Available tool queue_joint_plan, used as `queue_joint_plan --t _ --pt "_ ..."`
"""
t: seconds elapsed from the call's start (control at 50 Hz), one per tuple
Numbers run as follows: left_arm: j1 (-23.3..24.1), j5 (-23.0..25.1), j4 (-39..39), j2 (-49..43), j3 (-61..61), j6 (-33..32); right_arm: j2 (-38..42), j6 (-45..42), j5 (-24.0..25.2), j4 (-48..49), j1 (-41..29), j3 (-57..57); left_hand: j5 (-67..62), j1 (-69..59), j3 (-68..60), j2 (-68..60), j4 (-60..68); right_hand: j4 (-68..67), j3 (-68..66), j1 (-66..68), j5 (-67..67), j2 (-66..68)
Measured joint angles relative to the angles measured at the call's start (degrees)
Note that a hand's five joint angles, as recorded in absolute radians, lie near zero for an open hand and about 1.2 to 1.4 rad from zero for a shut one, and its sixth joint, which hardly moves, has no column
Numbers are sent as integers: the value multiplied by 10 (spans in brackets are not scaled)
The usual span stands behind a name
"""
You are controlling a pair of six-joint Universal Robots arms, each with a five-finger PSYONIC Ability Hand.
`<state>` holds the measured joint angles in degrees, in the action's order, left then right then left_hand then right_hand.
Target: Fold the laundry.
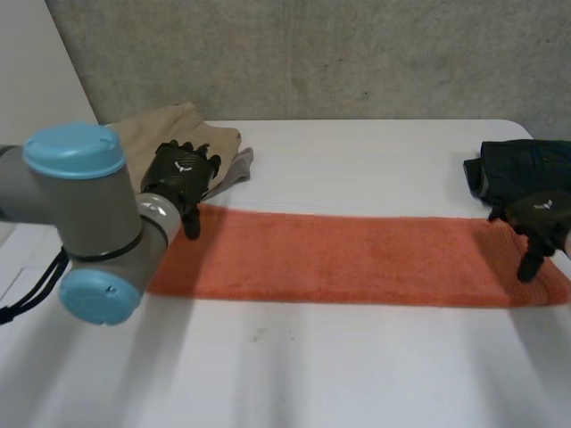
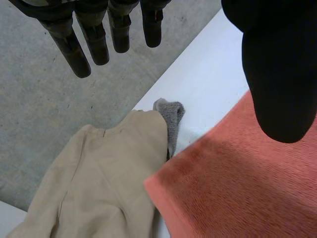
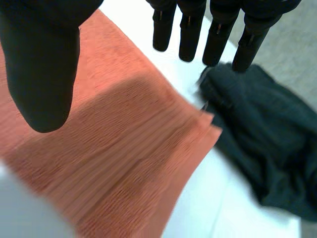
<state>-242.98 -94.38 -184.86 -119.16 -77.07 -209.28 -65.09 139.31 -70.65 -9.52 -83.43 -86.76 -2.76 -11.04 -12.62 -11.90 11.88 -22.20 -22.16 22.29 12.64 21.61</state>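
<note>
The towel (image 1: 357, 259) lies flat as a long orange strip across the counter (image 1: 357, 374), with one hand over each end. The left hand (image 1: 181, 176) is above one corner, fingers straight and thumb spread wide, holding nothing. That corner sits below the thumb; whether the thumb touches the cloth I cannot tell. The right hand (image 1: 542, 217) is likewise open and empty above the opposite end. The corner under its palm shows two layers, so the strip looks to be folded once lengthwise already.

Hands at opposite ends suit a next fold that brings one short end onto the other, and each spread thumb seems set to pinch a corner. The beige garment (image 1: 156, 134) and grey cloth (image 1: 236, 169) lie just past the left fingertips. The dark garment (image 1: 526, 165) lies just past the right ones. They are probably put aside there so the towel has room.
</note>
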Motion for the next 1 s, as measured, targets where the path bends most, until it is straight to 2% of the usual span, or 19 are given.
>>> queue_joint_plan --t 0.12,0.26,0.3,0.32,0.36,0.38,0.52,0.6,0.68,0.74,0.8,0.92,1.0 --pt "-1 6 -35 32 -59 8 -13 -3 44 32 59 -70 0 0 0 0 0 -53 -52 50 52 54" --pt "-4 10 -57 32 -77 9 -2 -11 54 109 84 -112 0 0 0 0 0 -111 -115 111 108 120" --pt "-4 10 -59 30 -78 9 7 -16 53 126 85 -116 0 0 0 0 0 -206 -207 205 191 214" --pt "-5 10 -59 29 -77 9 12 -20 51 134 86 -116 0 0 0 0 0 -308 -309 308 289 319" --pt "-5 9 -59 27 -77 9 22 -28 47 148 87 -116 0 0 0 0 0 -433 -433 415 421 446" --pt "-5 9 -58 26 -77 9 26 -33 43 155 89 -115 0 0 0 0 0 -450 -449 416 432 458" --pt "-3 9 -57 39 -88 10 27 -82 -15 216 129 -103 0 0 0 0 0 -463 -458 416 434 460" --pt "-8 9 -57 60 -103 10 15 -149 -46 232 154 -86 0 0 0 0 0 -463 -458 416 437 460" --pt "-18 9 -57 80 -117 10 0 -210 -57 238 157 -76 0 0 0 0 0 -463 -458 416 441 460" --pt "-25 10 -57 94 -126 10 -21 -232 -55 240 129 -72 0 0 0 0 0 -463 -458 416 441 460" --pt "-31 10 -57 110 -135 11 -45 -238 -47 247 71 -71 0 0 0 0 0 -464 -458 416 444 460" --pt "-39 10 -57 146 -152 19 -78 -229 9 305 -118 -73 0 0 0 0 0 -464 -458 416 445 460" --pt "-41 10 -57 162 -162 26 -68 -229 48 340 -214 -71 0 0 0 0 0 -464 -458 416 445 460"
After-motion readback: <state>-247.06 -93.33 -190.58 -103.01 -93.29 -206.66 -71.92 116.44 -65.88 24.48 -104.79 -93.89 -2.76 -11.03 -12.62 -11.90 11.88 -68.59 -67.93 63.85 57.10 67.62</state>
